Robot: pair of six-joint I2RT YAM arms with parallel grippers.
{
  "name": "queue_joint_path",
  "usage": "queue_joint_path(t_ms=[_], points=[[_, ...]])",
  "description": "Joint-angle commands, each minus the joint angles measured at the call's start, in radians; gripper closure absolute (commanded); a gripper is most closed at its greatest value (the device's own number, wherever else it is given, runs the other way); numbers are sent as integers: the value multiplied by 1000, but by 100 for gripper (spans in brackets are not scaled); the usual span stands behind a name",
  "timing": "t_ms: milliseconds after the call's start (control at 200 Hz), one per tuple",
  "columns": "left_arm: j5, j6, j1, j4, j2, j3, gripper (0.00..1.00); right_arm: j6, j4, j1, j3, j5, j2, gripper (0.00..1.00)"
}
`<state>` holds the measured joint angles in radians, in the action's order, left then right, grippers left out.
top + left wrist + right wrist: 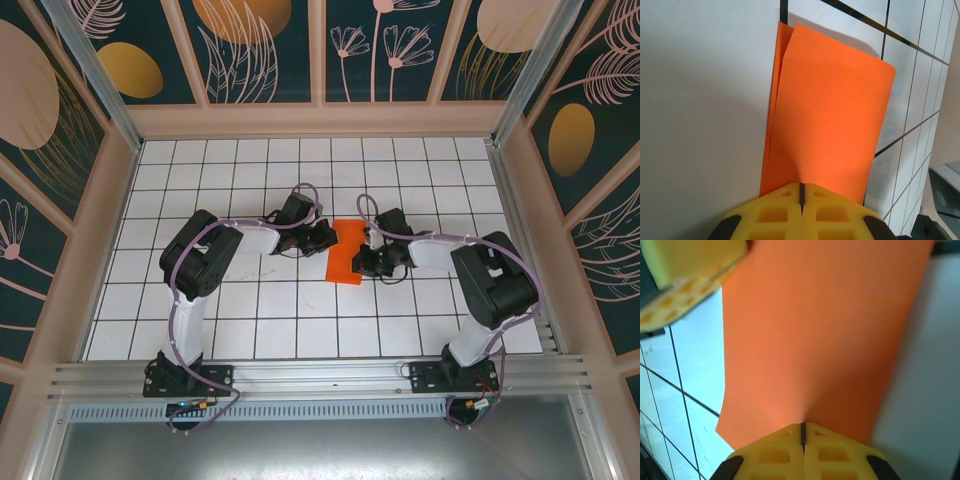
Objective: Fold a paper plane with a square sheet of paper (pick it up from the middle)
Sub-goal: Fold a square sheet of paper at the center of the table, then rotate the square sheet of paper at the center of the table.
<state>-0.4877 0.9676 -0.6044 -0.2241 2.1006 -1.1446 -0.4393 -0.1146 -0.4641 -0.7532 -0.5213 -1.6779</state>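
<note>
Pinching paper — left gripper, right gripper; apparently folded

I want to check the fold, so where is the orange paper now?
The orange paper is at the middle of the table in the top view: the left fingers pinch its left edge, the right fingers its right edge.

We locate the square sheet of paper on the table, near its centre, between both grippers. The left gripper pinches its left edge. The right gripper pinches its right edge, closer to the table's near edge. At the left gripper, one paper layer overlies another.
</note>
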Motion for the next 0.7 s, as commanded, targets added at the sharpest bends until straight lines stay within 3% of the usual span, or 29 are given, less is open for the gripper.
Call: queue_joint_path(t_ms=[0, 225, 405, 696], points=[[165, -9, 6, 229, 102, 71, 100, 35, -184, -12, 77, -10, 50, 100], [161, -13, 6, 236, 95, 50, 100, 20, -230, -13, 52, 14, 151, 100], [123, -19, 23, 205, 22, 30, 100, -56, -188, 23, -33, 103, 209, 100], [170, -9, 73, 200, -156, 99, 100, -131, -72, 67, -138, 105, 112, 100]])
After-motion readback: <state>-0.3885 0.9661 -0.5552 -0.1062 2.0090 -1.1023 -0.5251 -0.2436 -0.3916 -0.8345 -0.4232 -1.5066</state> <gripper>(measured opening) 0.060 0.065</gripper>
